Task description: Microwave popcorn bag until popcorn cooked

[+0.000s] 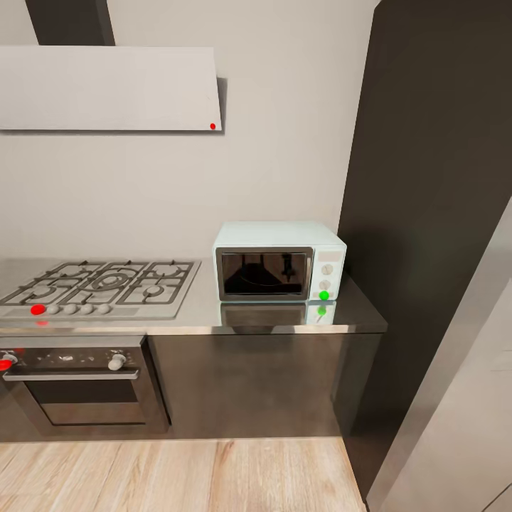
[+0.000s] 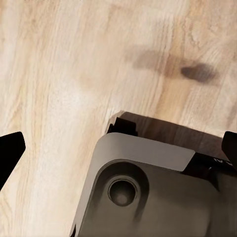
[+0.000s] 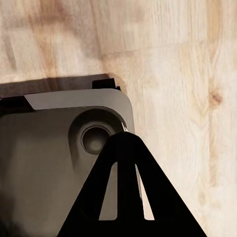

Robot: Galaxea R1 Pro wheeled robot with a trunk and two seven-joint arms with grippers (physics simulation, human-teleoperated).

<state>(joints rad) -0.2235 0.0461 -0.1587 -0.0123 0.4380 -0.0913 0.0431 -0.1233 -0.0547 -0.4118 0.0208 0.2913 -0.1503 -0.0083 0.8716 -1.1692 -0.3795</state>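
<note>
Pale mint microwave [image 1: 279, 261] with dark glass door, cream panel, green dot. Shiny grey countertop [image 1: 206, 316]. White hood [image 1: 107, 89] with red dot. Light wood-grain floor [image 1: 178, 475]. Dark grey cabinets [image 1: 249, 384].

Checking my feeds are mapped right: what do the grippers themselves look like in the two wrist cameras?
Left wrist view: black finger tips poke in at both frame edges. Right wrist view: a black triangular finger with two long slots cut through it. Under both sits a grey rounded robot base with a round recess, over light wood floor.
</note>
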